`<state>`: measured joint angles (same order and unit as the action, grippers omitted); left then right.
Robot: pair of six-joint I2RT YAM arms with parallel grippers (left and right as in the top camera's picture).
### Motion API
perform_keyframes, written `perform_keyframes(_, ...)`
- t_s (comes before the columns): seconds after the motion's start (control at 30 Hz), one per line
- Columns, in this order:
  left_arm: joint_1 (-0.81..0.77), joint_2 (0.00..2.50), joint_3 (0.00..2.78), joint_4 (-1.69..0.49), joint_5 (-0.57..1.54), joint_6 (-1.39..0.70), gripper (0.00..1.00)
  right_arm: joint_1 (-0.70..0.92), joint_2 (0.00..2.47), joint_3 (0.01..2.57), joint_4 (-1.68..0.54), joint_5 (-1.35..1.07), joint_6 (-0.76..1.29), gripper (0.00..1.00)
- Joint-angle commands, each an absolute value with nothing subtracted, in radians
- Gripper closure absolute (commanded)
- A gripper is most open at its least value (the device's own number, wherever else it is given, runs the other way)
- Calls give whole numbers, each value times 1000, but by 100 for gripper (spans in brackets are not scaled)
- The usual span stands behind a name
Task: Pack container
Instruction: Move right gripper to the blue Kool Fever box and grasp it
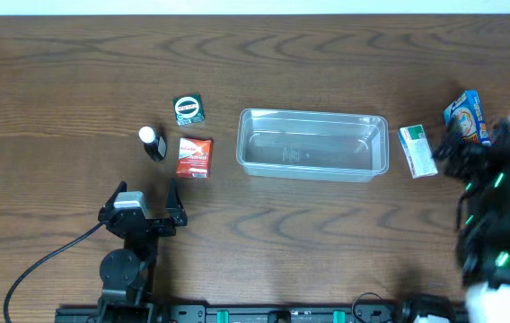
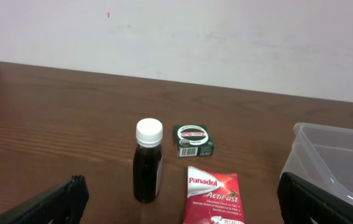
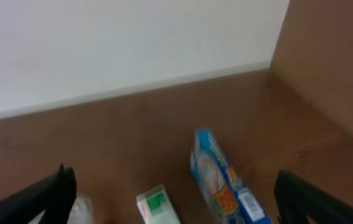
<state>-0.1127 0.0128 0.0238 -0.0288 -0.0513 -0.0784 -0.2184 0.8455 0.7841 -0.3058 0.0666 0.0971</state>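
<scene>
While nothing is yet inside it, the clear plastic container [image 1: 313, 144] sits at the centre of the wooden tabletop [image 1: 327, 242] in the overhead view, its long axis running left to right across the frame. Left gripper [image 1: 145, 193] is low in the left half, jaws spread wide and holding nothing; in its wrist view both fingers show at the bottom corners. Above and to the right of it in the overhead frame lies a red Panadol ActiFast packet [image 1: 195, 156], flat, just beside the container's left end but apart from it. Left of the packet stands a dark bottle with a white cap [image 1: 152, 142], upright. A small green tin-like box [image 1: 189, 109] lies above both. From these jaws the container lies up and to the right, with its short end facing them. Right gripper [image 3: 183, 199] is at the right edge, blurred in the overhead view; its wrist view shows the jaws parted wide and nothing between them. Ahead of it are a green-and-white box [image 1: 417, 150], near the container's right end, and a blue printed packet [image 1: 467, 117] further right. Judgement: each arm has its own cluster. The green-and-white box needs the shortest carry, leftward over the rim. On the left side the Panadol packet is the nearest pick and lies between jaws and bin. Its thin, flat shape may make the grasp awkward.
</scene>
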Motion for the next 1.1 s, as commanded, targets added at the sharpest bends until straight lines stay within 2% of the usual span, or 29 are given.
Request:
perform_keyframes(0.0, -108, 4, 4, -67, -55, -84, 2, -332, 1034, 997, -427, -124, 41, 1)
perform_keyframes(0.2, -108, 4, 4, -67, -55, -84, 2, -457, 1381, 1364, -744, -161, -101, 1)
perform_keyframes(0.3, -108, 4, 4, -67, -55, -84, 2, -482, 1486, 1458, -776, -161, -131, 1)
perform_keyframes(0.5, -108, 4, 4, -67, -55, -84, 2, -519, 1558, 1475, -764, -131, -139, 2)
perform_keyframes(0.67, -108, 4, 4, -67, -55, -84, 2, -519, 1591, 1475, -781, -183, -289, 1)
perform_keyframes(0.77, -108, 4, 4, -67, -55, -84, 2, -519, 1621, 1475, -805, -224, -337, 11)
perform_keyframes(0.87, -108, 4, 4, -67, -55, -84, 2, -517, 1663, 1475, -809, -237, -338, 16)
perform_keyframes(1.07, -108, 4, 4, -67, -55, -84, 2, -516, 1768, 1475, -815, -247, -338, 13)
